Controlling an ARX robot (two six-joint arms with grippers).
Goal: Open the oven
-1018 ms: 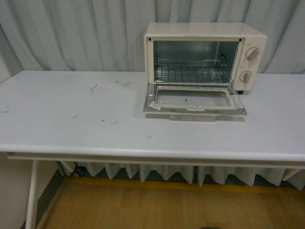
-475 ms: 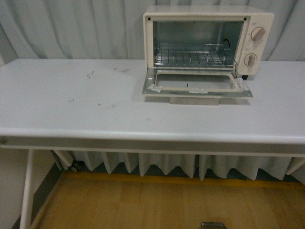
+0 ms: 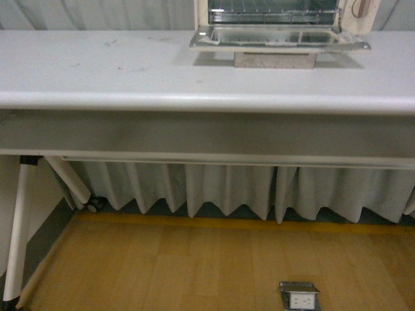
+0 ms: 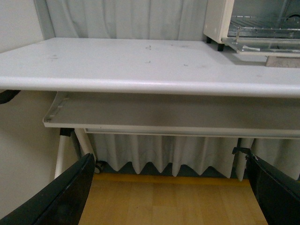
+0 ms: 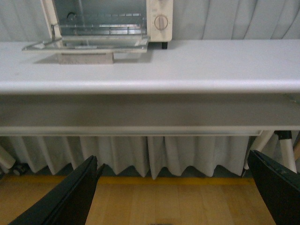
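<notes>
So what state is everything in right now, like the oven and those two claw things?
oven: open, nothing seen inside but the rack
oven door: folded down flat, resting on its handle
wire rack: inside the oven, bare
left gripper: open, holding nothing, below table height
right gripper: open, holding nothing, below table height
floor socket: lid open

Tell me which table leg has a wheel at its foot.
The slanted leg by the curtain has the wheel; the upright leg nearer the camera shows none.
</notes>
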